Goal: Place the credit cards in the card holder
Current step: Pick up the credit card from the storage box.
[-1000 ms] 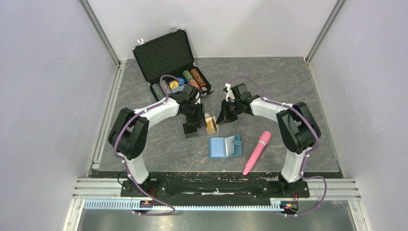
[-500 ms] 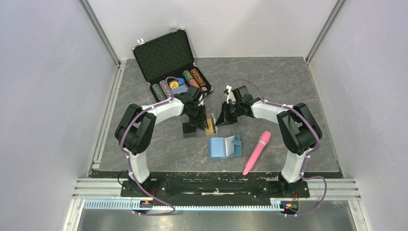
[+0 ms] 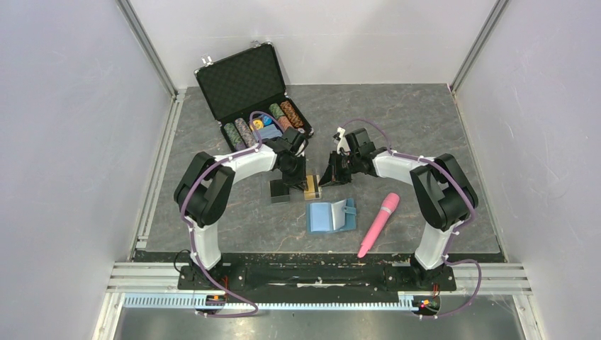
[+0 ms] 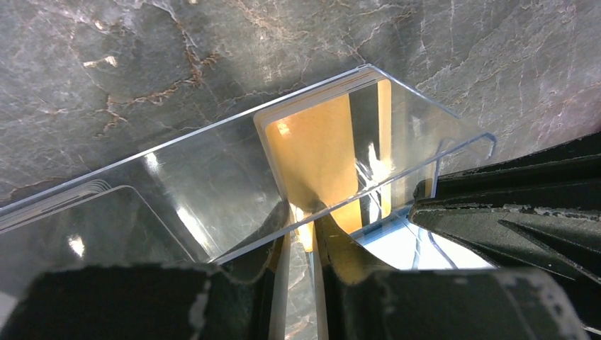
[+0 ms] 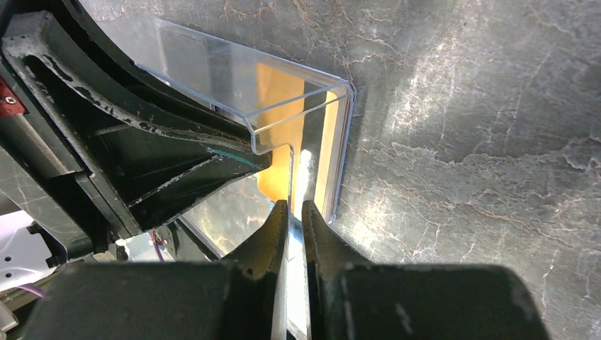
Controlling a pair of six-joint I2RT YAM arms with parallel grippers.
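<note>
Gold-orange credit cards lie flat inside a clear plastic box at mid-table. My left gripper reaches into the box from the left, its jaws drawn close around the cards' near edge. My right gripper is shut on the box's clear wall from the right, with the gold cards just beyond. The card holder, a teal-blue wallet, lies open on the table just in front of the box, apart from both grippers.
A dark stack sits left of the clear box. A black briefcase with poker chips stands open at the back left. A pink cylinder lies right of the wallet. White walls enclose the table.
The left arm lowered its gripper at the clear box, and its jaws narrowed around the gold cards. The right gripper kept its grip on the box wall.
</note>
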